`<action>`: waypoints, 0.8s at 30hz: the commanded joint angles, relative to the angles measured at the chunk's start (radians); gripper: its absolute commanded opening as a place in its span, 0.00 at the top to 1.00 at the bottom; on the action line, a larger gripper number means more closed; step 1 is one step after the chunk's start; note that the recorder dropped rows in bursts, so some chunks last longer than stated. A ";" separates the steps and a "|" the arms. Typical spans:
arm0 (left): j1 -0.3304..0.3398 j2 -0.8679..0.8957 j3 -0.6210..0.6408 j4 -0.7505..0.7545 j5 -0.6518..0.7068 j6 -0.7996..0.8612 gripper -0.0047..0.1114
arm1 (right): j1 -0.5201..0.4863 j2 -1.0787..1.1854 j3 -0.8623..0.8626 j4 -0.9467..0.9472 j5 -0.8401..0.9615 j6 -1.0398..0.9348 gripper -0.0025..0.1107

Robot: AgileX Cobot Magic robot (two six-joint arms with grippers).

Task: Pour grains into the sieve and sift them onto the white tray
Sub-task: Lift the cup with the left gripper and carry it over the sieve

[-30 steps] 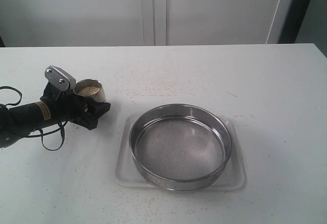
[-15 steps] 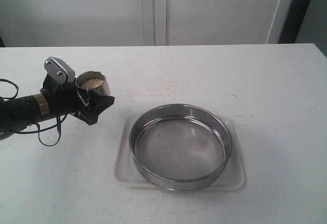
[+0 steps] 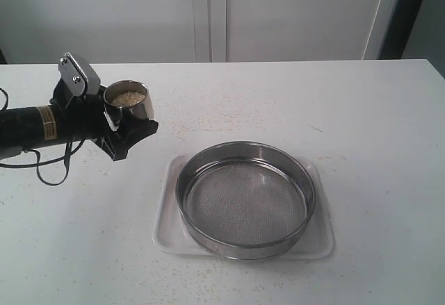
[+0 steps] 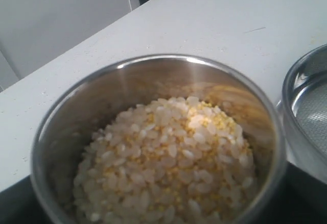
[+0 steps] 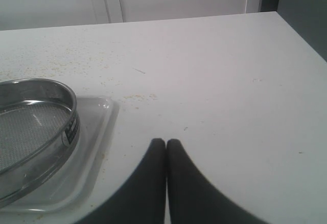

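The left gripper (image 3: 129, 126) grasps a small steel cup (image 3: 129, 103) from 2 sides. The cup is almost upright over the left part of the desk (image 3: 361, 110), well apart from the sieve (image 3: 245, 151). The cup seems to hang clear of the surface. The grains (image 4: 163, 157), whitish rice mixed with fine yellow granules, are all inside it in a heap that comes close to the rim. The sieve sits inside the white tray (image 3: 316, 239), near the front edge of the desk, and its mesh looks bare. The right gripper (image 5: 165, 143) has its 2 fingers pressed together on nothing, well above the desk and well to the right of the tray. I judge that the step in hand is to carry the cup to the sieve, so the pouring is not yet begun. Because the cup is so full, it should travel level and without jerks. Its lip should be over the middle of the mesh, well inside the ring, before any tilt. Then a slow tilt from a low height is best, so that grains do not bounce over the rim. The round steel wall may slip, so the grasp must be firm.
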 commanded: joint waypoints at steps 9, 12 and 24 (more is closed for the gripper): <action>-0.003 -0.186 -0.001 0.175 0.088 -0.204 0.96 | -0.006 -0.004 0.005 -0.002 -0.008 -0.002 0.98; -0.003 -0.225 -0.001 0.216 0.088 -0.222 0.96 | -0.006 -0.004 0.005 -0.002 -0.008 -0.002 0.98; -0.238 -0.288 -0.001 0.257 0.482 -0.222 0.96 | -0.006 -0.004 0.005 -0.002 -0.008 -0.002 0.98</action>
